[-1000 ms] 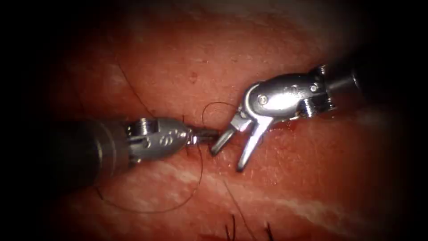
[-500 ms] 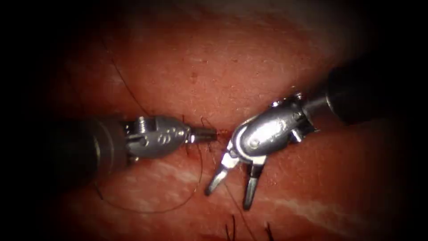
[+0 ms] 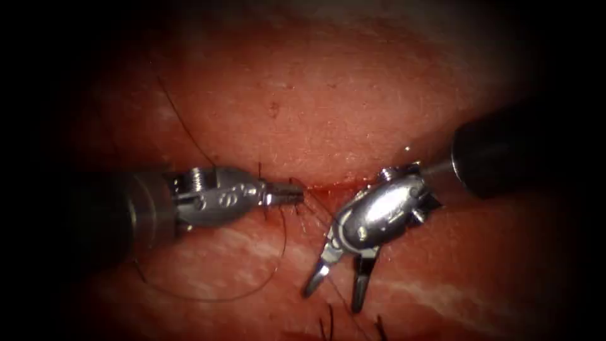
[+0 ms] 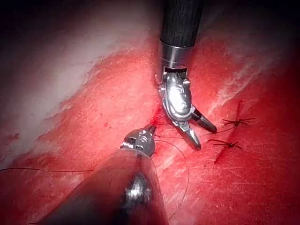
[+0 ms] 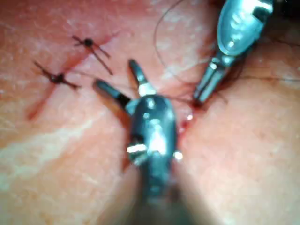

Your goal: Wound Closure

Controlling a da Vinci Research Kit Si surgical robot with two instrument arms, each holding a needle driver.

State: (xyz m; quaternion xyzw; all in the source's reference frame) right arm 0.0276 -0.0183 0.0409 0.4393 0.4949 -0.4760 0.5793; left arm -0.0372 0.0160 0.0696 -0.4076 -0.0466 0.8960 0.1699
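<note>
My left tool (image 3: 287, 192) lies across the tissue (image 3: 284, 113) with its jaws shut at the left end of the cut (image 3: 344, 184), on the thread (image 3: 278, 252) where strands gather at its tip (image 5: 197, 100). From there the thread curls in a wide loop below the left tool. My right tool (image 3: 336, 295) hangs just below the cut with its jaws open and a thread strand between them; they show the same in the right wrist view (image 5: 115, 75) and the left wrist view (image 4: 202, 135). Where the needle lies I cannot tell.
Two tied stitches with cut ends (image 5: 86, 43) (image 5: 57, 78) sit on the tissue beyond the right tool's tips, also as dark tufts (image 3: 328, 322) at the front. Red fluid (image 3: 328, 187) lines the cut. A long thread strand (image 3: 183, 126) runs up left.
The right tool swung down from beside the left tool's tip to below the cut, with its jaws open throughout. The left tool has hardly moved.
</note>
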